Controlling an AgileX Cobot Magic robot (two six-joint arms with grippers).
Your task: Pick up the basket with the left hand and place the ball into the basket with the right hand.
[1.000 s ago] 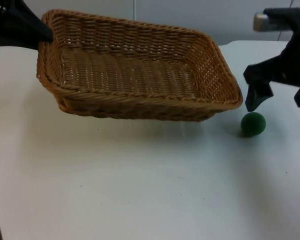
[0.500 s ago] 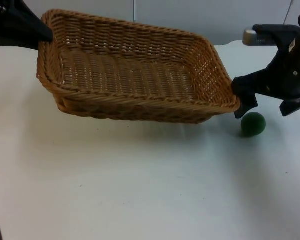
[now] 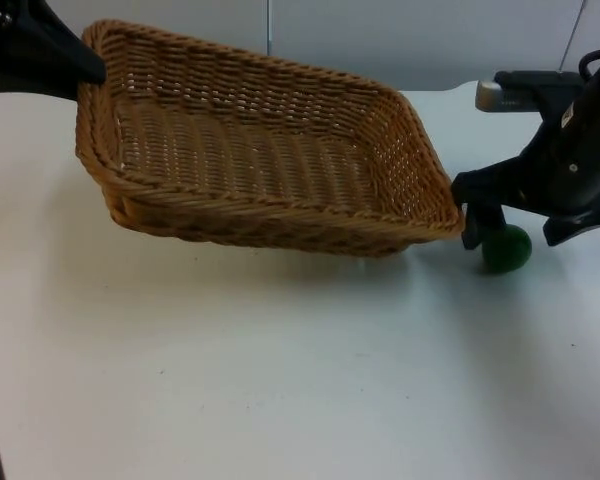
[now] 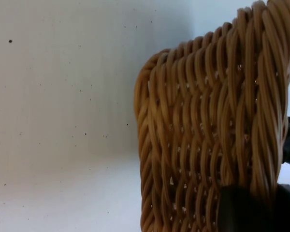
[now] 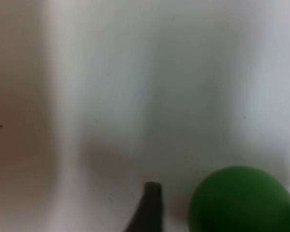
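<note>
A woven wicker basket (image 3: pixel 270 150) hangs tilted over the table, its far left corner highest. My left gripper (image 3: pixel 80 68) is shut on the rim at that corner. In the left wrist view the basket's wall (image 4: pixel 208 125) stands close, with a black fingertip (image 4: pixel 241 208) against it. A small green ball (image 3: pixel 507 249) lies on the white table just right of the basket's right end. My right gripper (image 3: pixel 513 238) is open and low over the ball, one finger on each side. The right wrist view has the ball (image 5: pixel 242 200) beside one fingertip (image 5: pixel 151 203).
The white table (image 3: pixel 280 370) stretches bare in front of the basket and ball. The grey partition wall (image 3: pixel 380 35) closes the back. The basket's right end (image 3: pixel 442 205) sits very near the right gripper's left finger.
My right gripper has moved left and down from beside the ball to straddle it. The basket's right end has shifted slightly left and lower. The ball has not moved.
</note>
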